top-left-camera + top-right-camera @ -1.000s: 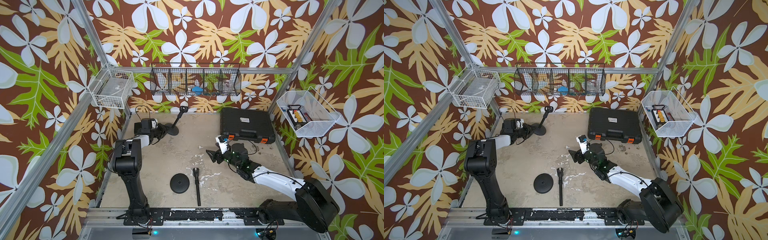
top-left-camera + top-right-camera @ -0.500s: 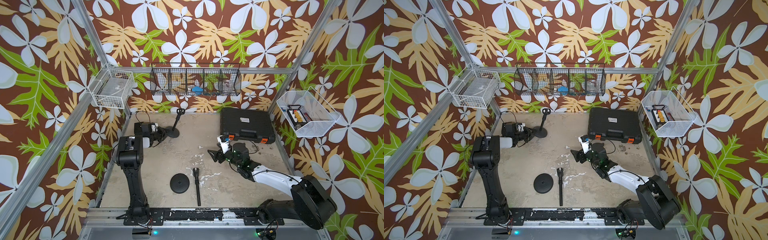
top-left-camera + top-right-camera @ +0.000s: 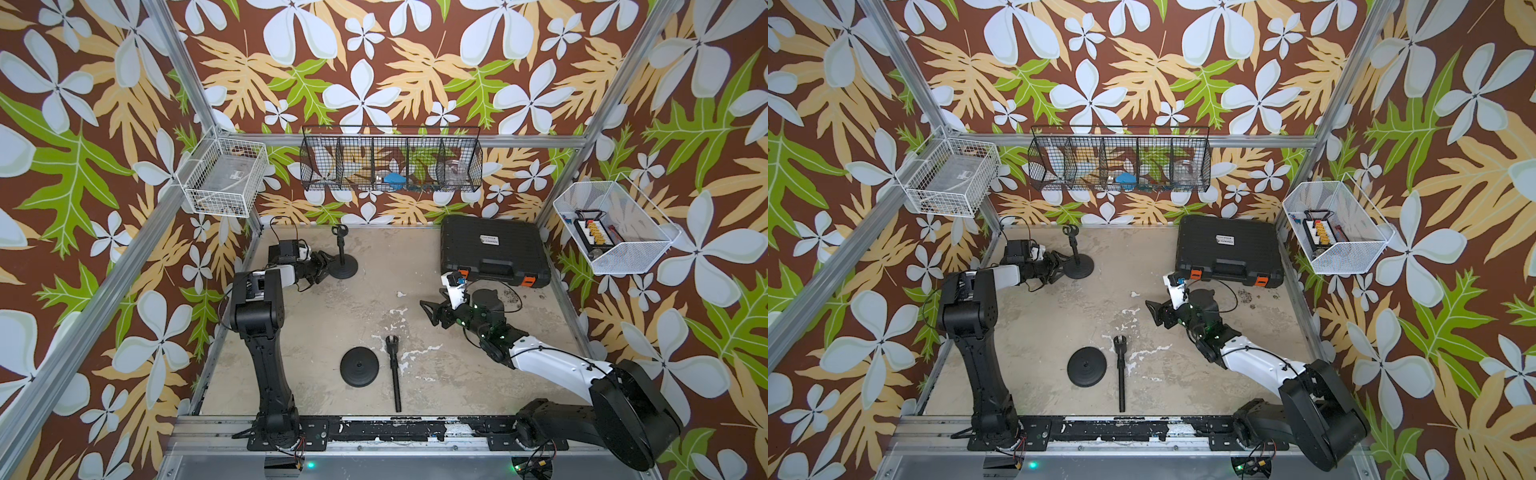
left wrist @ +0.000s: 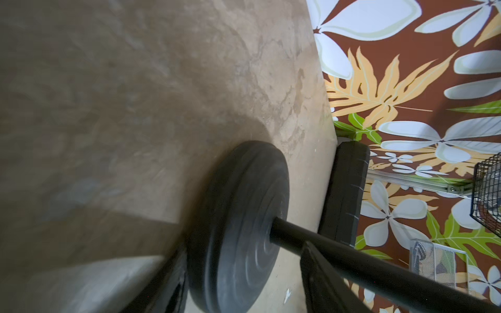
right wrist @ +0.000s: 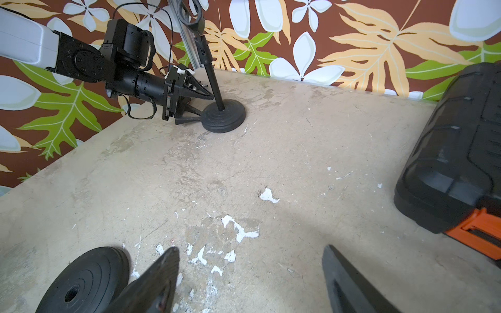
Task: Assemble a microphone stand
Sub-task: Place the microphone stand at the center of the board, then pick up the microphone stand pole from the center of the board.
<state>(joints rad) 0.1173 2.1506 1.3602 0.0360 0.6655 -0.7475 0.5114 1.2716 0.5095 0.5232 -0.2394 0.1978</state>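
Stand (image 3: 343,269) back left, case (image 3: 494,249) back right, base (image 3: 359,368) beside pole (image 3: 395,374) in front

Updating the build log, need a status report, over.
Left gripper open at the assembled stand, upright back-left. Right gripper open, empty, mid-table. Loose base and pole lie side by side up front, unjoined. Black case stands clear.

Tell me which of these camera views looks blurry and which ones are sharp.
Left wrist view: the assembled stand and the table are smeared and soft, while the wallpaper behind is crisper. Right wrist view: sharp from the table to the far wall. Both top views: sharp and evenly lit throughout.
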